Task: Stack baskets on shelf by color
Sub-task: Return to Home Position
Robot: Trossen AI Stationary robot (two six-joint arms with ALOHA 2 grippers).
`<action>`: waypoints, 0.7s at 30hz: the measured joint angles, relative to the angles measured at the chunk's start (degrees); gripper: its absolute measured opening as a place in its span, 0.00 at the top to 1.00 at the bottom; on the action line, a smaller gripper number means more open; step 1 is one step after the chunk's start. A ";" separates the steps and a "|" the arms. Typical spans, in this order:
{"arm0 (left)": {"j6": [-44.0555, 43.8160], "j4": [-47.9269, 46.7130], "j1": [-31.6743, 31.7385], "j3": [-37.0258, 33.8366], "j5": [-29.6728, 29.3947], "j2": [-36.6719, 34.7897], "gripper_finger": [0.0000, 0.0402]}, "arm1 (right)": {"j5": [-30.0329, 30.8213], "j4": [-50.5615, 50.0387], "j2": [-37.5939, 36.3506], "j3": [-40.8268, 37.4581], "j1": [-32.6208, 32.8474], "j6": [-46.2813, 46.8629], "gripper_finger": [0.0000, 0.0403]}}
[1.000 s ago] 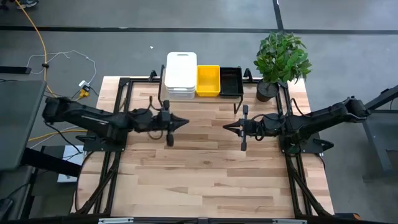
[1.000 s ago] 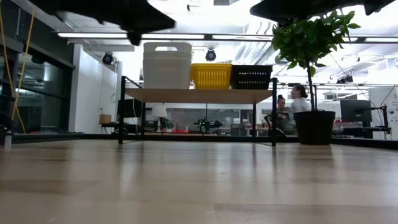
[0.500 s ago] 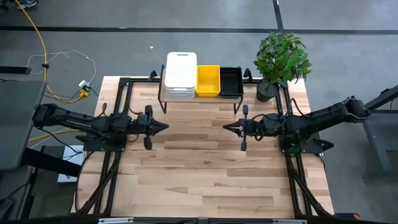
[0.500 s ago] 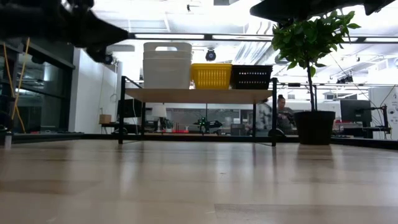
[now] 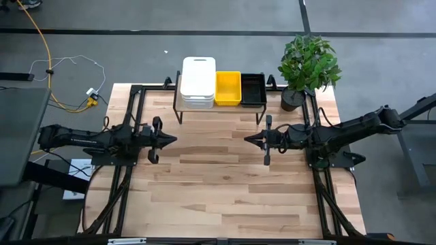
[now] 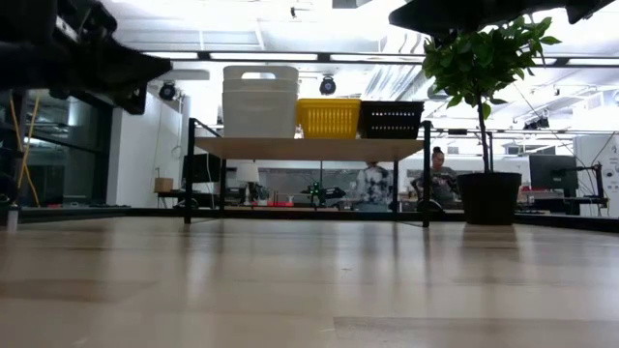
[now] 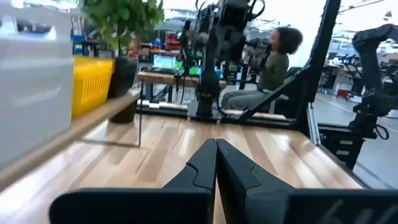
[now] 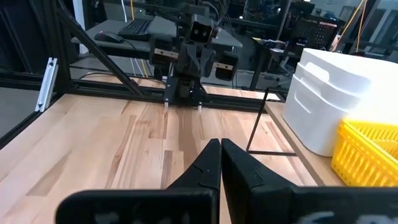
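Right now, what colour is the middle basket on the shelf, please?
The middle basket is yellow; see the high view.

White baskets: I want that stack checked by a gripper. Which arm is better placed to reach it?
Left, probably. The white baskets sit at the shelf's left end, nearer the left gripper than the right gripper; both are empty.
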 joint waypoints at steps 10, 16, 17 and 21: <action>-2.53 -4.57 0.56 -0.69 0.00 -1.09 1.00 | -0.16 -5.86 -4.11 0.00 0.00 2.98 1.00; -2.32 -4.64 0.56 -0.64 -0.07 -1.07 1.00 | -2.00 -7.05 -12.68 -4.63 0.00 5.19 1.00; -2.32 -4.68 0.56 -0.62 -0.09 -1.07 1.00 | -2.05 -5.78 -14.54 -6.74 0.00 5.60 1.00; -2.17 -4.95 0.56 -0.60 -0.36 -1.07 1.00 | -1.56 0.01 -23.56 -14.93 -0.44 6.50 1.00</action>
